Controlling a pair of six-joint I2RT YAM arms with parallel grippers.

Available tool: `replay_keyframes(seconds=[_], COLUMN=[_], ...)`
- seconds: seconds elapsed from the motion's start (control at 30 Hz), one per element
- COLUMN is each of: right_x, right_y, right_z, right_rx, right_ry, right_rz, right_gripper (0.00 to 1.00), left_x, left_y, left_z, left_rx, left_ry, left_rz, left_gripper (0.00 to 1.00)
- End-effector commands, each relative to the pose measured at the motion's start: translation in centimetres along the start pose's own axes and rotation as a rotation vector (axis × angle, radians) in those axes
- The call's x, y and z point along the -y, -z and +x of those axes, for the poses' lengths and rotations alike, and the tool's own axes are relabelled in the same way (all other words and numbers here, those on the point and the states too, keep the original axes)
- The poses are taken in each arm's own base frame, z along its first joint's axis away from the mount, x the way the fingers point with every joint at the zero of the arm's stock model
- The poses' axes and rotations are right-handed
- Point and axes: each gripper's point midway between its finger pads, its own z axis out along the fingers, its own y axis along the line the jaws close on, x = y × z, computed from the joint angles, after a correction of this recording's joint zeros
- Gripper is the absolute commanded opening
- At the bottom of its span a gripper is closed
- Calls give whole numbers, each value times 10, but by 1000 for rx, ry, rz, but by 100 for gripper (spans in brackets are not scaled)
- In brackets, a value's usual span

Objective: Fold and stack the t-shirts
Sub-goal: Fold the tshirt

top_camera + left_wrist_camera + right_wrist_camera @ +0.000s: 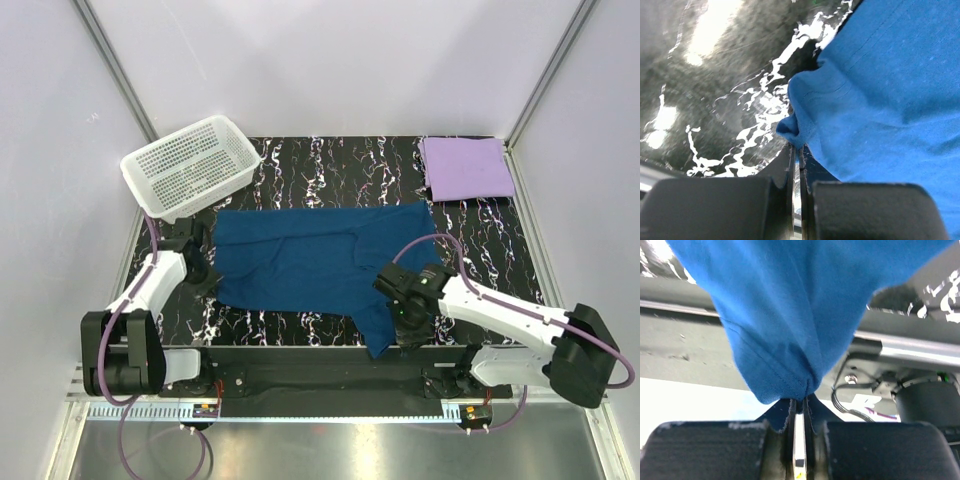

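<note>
In the left wrist view the worktop (pixel 705 100) is blurred; the blue shirt (pixel 890 100) is cut by the right edge.

Nothing readable in any of the views, sorry. The closest you get is a small white sticker (pixel 863 402) low on the right in the right wrist view. It has a purple mark on it, but it's too blurry to make out. The little boards (pixel 206 405) on the front rail in the top view are way too small to read.
</note>
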Motion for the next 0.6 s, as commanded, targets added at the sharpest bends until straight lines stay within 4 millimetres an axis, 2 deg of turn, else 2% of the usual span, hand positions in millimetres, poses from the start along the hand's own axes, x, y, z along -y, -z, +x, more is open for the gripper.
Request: replay_keyframes(seconds=[0.0,0.17,0.27,0.4,0.57], right_x=[6,10,10,8,22], right_y=[7,13,16,33,39], right_z=[18,28,27,4,-23], right_rx=[-39,-48,-37,29,25], right_ry=[-32,-42,-63,-109,-208], right_rz=[-9,-28,-27,5,-51], right_gripper=[0,0,0,0,0], left_x=[-8,-21,-24,-23,-30], left_y=[12,20,24,24,26], left_z=[-8,-6,-5,-1,5], left_rx=[68,97,106,81,72], left_ry=[50,115,128,129,152], left_rz=[-28,-76,-78,-79,-101], left_gripper=[0,0,0,0,0])
